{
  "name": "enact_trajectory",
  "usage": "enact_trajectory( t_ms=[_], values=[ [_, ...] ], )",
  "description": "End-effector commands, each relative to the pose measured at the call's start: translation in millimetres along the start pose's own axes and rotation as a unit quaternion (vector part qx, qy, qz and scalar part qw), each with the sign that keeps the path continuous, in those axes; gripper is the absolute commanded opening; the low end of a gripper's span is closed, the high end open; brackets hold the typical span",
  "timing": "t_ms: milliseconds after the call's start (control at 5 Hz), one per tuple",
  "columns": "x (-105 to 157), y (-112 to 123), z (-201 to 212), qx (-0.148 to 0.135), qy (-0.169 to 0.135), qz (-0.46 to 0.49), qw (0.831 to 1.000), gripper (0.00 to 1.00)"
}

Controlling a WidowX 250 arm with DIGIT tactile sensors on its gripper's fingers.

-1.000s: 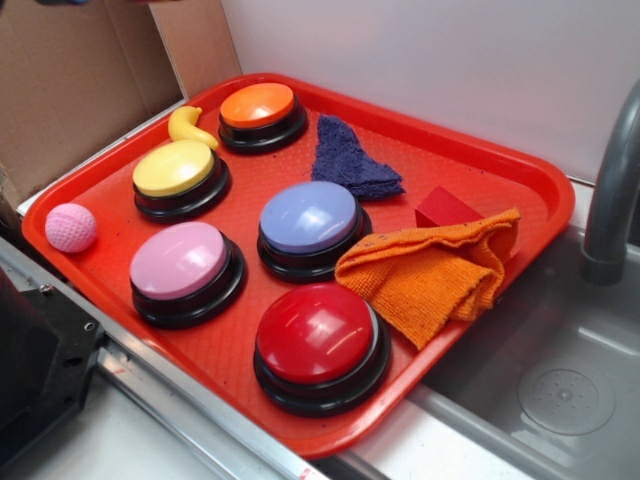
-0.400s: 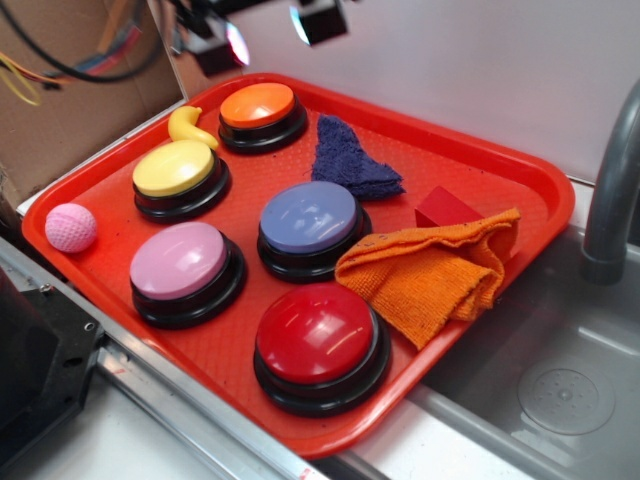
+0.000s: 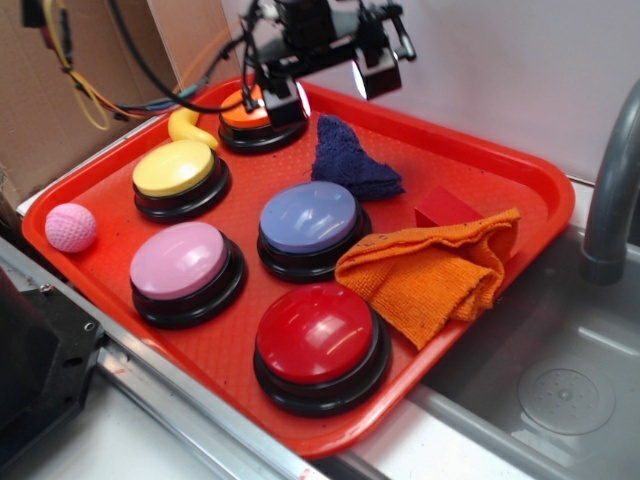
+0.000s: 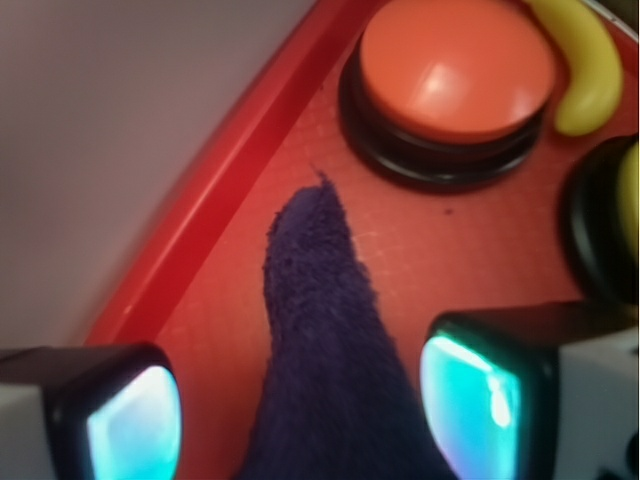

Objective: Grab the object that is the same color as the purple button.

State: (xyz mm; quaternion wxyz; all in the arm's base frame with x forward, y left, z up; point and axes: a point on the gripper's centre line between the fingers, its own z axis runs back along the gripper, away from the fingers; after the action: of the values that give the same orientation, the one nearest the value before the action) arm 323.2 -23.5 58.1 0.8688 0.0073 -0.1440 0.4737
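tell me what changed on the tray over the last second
The gripper came into view from the top and moved down over the back of the tray, now open above the dark purple cloth; in the wrist view the cloth lies between its fingers. Nothing is grasped yet. The cloth, purple button and the rest stayed put.

Five buttons (image 3: 309,218), two cloths (image 3: 352,160) — one ball (image 3: 70,227), one block (image 3: 445,208).

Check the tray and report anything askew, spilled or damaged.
Nothing is spilled or visibly damaged. The only untidy items are the cloths: the orange knitted cloth lies crumpled, partly covering the red block, and the small dark purple cloth is bunched beside the orange button. The open gripper hangs above the purple cloth.
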Motion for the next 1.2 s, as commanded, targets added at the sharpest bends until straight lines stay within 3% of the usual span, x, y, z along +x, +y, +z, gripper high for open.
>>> enact_trajectory(
  t_ms=[0, 200, 600, 800, 1000],
  values=[
    [14, 2, -19, 0.006, -0.023, -0.004, 1.000, 1.00],
    [13, 9, -31, 0.035, -0.023, -0.004, 0.999, 1.00],
    [17, 15, -34, 0.048, 0.004, 0.000, 0.999, 0.99],
    [17, 16, -31, 0.047, 0.002, -0.003, 0.999, 0.00],
    [19, 17, -28, 0.046, 0.000, -0.004, 0.999, 0.00]
  ],
)
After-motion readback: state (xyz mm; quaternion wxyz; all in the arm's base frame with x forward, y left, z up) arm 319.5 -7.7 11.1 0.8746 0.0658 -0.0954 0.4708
